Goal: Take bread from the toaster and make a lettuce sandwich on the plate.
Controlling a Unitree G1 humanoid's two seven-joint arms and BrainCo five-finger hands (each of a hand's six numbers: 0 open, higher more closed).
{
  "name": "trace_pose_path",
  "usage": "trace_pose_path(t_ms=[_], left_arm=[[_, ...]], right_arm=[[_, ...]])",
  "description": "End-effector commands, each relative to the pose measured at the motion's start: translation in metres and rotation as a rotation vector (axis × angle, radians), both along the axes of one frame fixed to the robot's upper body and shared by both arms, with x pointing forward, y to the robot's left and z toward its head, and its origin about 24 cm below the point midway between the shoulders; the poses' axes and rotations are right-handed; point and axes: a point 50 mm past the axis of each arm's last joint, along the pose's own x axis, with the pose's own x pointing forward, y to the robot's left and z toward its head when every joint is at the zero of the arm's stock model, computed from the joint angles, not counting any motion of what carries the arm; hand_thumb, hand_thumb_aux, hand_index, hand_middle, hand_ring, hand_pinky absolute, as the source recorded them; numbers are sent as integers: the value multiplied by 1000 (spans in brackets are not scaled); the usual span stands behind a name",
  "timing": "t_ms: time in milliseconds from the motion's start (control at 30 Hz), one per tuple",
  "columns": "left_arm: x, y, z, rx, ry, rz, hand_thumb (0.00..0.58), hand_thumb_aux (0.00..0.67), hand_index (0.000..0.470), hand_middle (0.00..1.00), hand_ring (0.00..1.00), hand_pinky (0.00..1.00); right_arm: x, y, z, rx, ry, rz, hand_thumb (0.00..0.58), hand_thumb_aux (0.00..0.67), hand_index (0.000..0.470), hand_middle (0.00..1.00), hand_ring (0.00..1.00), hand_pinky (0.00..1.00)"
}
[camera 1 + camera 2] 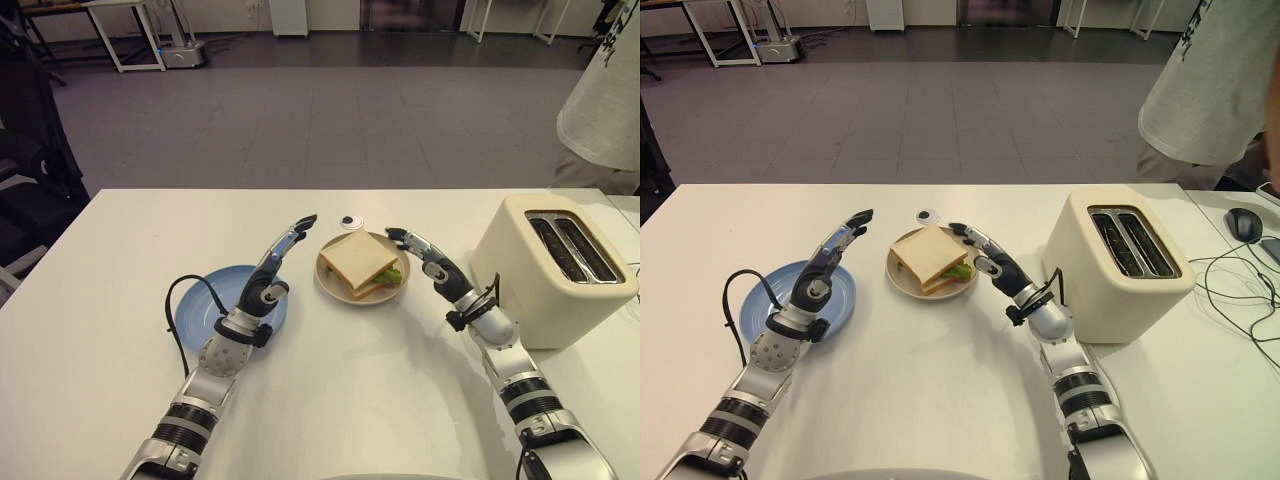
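Stretching open and holding nothing, the left hand [270,280] and right hand [435,262] flank the lettuce sandwich [358,262] on the plate [333,287], right fingertips nearest.

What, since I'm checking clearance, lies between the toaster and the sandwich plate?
The right hand, above bare table between plate and toaster; both eye views show it.

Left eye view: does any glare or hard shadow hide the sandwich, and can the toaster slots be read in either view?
Left eye view: the light is soft and even, with no glare on the white table; the sandwich and its plate read clearly. Right eye view: the toaster is evenly lit outside, but its slots are dark, so their depths cannot be judged.
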Motion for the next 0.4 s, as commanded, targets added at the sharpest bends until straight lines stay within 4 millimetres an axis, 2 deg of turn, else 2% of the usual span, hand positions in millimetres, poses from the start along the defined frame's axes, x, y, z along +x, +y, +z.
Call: trace_pose_path(t_ms=[33, 167, 400], left_arm=[[6, 9, -2, -65, 57, -10, 0, 0, 0, 0, 0, 0], [9, 13, -3, -102, 79, -26, 0, 0, 0, 0, 0, 0], [10, 14, -4, -112, 89, -48, 0, 0, 0, 0, 0, 0]], right_arm=[[12, -5, -2, 156, 60, -21, 0, 0, 0, 0, 0, 0], [22, -15, 3, 292, 93, 4, 0, 0, 0, 0, 0, 0], [22, -14, 2, 322, 98, 89, 0, 0, 0, 0, 0, 0]])
